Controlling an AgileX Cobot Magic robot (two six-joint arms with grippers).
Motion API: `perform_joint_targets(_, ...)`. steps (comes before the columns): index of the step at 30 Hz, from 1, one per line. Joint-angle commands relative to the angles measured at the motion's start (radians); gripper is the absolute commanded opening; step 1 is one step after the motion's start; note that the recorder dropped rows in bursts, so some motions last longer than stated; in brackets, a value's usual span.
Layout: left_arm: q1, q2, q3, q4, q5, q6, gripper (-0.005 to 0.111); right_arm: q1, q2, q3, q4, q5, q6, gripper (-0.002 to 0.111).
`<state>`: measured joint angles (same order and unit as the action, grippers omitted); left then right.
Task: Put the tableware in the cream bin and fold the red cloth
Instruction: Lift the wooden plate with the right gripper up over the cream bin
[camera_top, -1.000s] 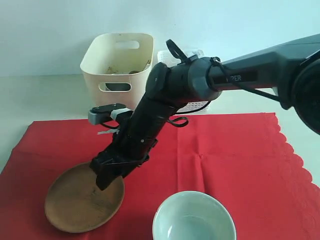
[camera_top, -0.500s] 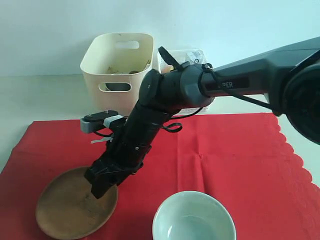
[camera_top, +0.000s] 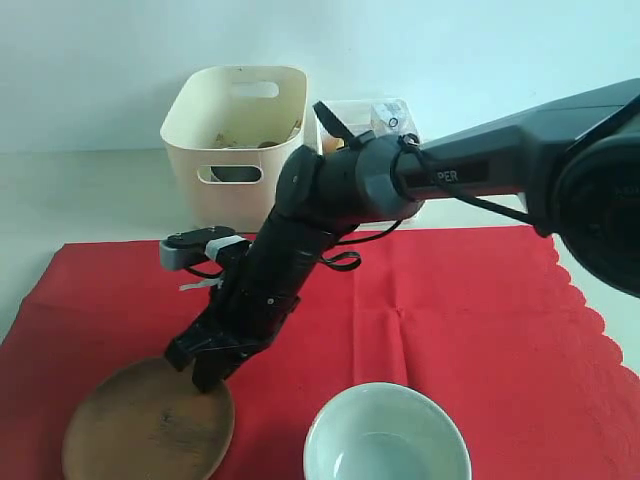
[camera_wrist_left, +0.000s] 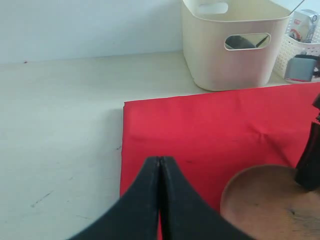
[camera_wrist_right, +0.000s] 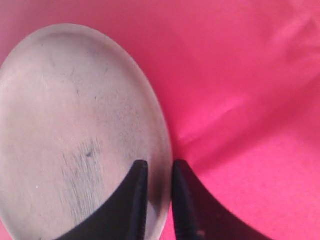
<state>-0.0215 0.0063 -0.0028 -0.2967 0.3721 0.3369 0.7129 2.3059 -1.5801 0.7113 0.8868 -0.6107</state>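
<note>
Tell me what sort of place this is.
Probably a robot test bench staged as a dining table: red cloth with plate and bowl, cream bin behind, bare wall, robot arm.

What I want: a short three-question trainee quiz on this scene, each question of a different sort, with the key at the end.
1. True or false: the bowl stands on the red cloth, outside the cream bin.
2. Pick one: the right gripper is closed on
A. the rim of the wooden plate
B. the rim of the bowl
C. the scalloped edge of the red cloth
3. Fill in the blank: the left gripper has its jaws ____ and holds nothing.

Key: 1 true; 2 A; 3 shut.
</note>
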Motion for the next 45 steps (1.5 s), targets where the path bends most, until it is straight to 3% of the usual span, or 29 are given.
perform_joint_targets(1, 0.003, -0.006, 0.003, -0.002, -0.004, -0.002, 0.000, 0.002, -0.035, 0.008, -0.097, -0.004, -0.016, 0.000)
perform_joint_targets(8, 0.003, -0.006, 0.003, -0.002, -0.004, -0.002, 0.000, 0.002, -0.199, 0.008, -0.083, -0.024, -0.076, 0.000)
perform_joint_targets(25, 0.003, -0.006, 0.003, -0.002, -0.004, -0.002, 0.000, -0.129, -0.222, 0.008, -0.004, -0.016, -0.193, 0.000)
perform_joint_targets(32, 0.003, -0.006, 0.003, -0.002, -0.004, -0.002, 0.000, -0.134, -0.286, 0.008, 0.024, -0.009, -0.214, 0.000)
perform_joint_targets(45, 0.003, -0.006, 0.003, -0.002, -0.004, -0.002, 0.000, -0.143, -0.418, 0.002, -0.038, -0.197, -0.143, 0.000)
